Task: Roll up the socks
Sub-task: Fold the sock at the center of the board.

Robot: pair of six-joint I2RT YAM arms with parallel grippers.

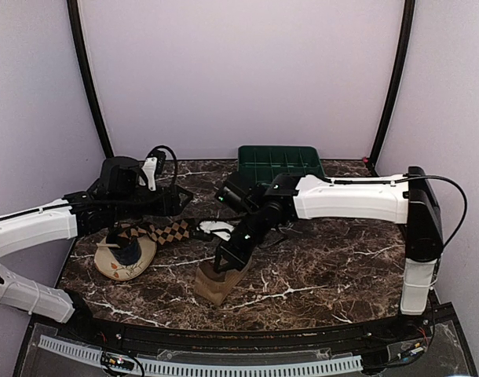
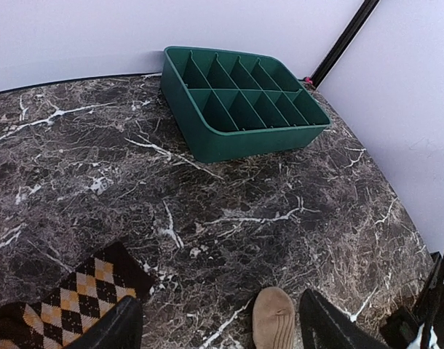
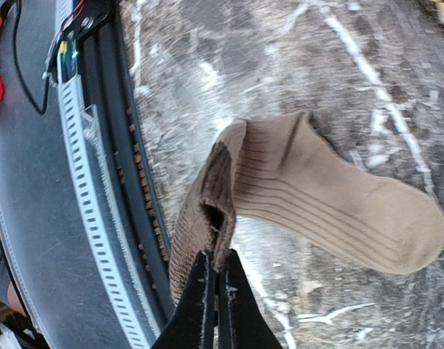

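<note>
A plain tan-brown sock (image 1: 216, 284) is near the front middle of the marble table. My right gripper (image 1: 224, 263) is shut on its ribbed cuff and holds that end up; in the right wrist view the gripper (image 3: 218, 265) pinches the cuff while the foot of the sock (image 3: 331, 196) stretches away to the right. Diamond-check socks (image 1: 165, 232) lie left of centre, and one end shows in the left wrist view (image 2: 69, 298). My left gripper (image 1: 177, 206) is open and empty above them; its fingers (image 2: 116, 327) stand wide apart, with the tan toe (image 2: 273, 320) showing between them.
A green divided tray (image 1: 280, 163) stands at the back centre and shows in the left wrist view (image 2: 240, 98). A round cream dish (image 1: 114, 267) holding a dark blue cylinder (image 1: 129, 253) sits at the front left. The table's front rail (image 3: 98, 218) runs close to the tan sock.
</note>
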